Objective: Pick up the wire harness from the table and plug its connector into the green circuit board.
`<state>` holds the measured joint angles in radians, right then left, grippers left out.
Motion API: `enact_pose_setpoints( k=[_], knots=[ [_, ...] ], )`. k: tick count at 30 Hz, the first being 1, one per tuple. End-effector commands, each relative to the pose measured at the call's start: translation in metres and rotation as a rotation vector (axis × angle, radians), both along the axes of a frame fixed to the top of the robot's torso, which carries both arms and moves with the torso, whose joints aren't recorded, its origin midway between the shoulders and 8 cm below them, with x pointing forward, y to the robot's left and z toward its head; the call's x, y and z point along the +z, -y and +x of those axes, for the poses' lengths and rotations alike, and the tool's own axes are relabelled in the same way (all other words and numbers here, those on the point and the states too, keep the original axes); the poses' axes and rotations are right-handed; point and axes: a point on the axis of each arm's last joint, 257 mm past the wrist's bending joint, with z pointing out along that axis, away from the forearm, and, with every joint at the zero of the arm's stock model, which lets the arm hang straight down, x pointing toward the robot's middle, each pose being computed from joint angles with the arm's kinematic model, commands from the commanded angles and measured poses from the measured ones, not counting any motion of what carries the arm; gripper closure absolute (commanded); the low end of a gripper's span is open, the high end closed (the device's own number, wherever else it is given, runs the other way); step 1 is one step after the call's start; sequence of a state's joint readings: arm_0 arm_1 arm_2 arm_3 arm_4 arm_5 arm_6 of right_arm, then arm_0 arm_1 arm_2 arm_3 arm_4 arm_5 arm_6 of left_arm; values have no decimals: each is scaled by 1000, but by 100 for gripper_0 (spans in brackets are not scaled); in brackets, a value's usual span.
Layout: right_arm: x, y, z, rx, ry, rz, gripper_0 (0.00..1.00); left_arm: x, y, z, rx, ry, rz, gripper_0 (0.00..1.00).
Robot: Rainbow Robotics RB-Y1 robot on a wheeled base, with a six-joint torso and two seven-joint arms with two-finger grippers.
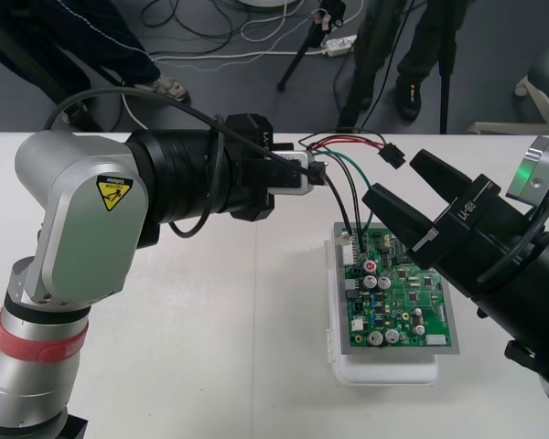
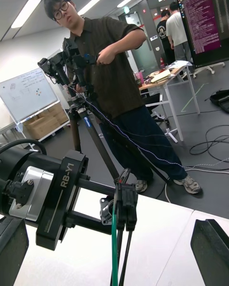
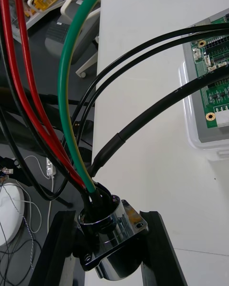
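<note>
My left gripper [image 1: 318, 173] hovers above the table to the far left of the board, shut on the harness's round metal socket [image 3: 112, 245]; its black fingers [image 3: 160, 248] clamp the flange from both sides. Red wires arc from the socket to a small black plug [image 1: 391, 155] hanging in the air. Green and black wires [image 1: 349, 206] drop to the far left corner of the green circuit board [image 1: 398, 297]; I cannot tell whether anything is seated there. My right gripper [image 1: 390, 176] is open above the board's far edge, right by the plug [image 2: 126, 202].
The board sits on a white base [image 1: 384, 370] at the table's right. Bare table [image 1: 229, 320] stretches to the left of the base and in front of it. The table's far edge [image 1: 210, 134] runs just behind both grippers.
</note>
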<state>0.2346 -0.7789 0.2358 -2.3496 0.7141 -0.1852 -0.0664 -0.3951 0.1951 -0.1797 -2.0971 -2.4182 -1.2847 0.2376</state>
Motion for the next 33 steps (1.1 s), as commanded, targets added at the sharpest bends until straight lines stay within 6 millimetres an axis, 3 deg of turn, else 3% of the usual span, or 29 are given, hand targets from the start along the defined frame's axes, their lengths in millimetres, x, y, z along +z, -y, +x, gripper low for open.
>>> enact_pose_setpoints(
  k=[1, 18, 33],
  knots=[
    [19, -17, -3, 39, 33, 28, 0, 30, 21, -3, -14, 66, -74, 100],
    [17, -10, 24, -6, 32, 25, 0, 31, 20, -2, -12, 71, -77, 100],
    [15, -12, 24, 0, 28, 25, 0, 31, 21, -2, -13, 72, -77, 100]
  ],
)
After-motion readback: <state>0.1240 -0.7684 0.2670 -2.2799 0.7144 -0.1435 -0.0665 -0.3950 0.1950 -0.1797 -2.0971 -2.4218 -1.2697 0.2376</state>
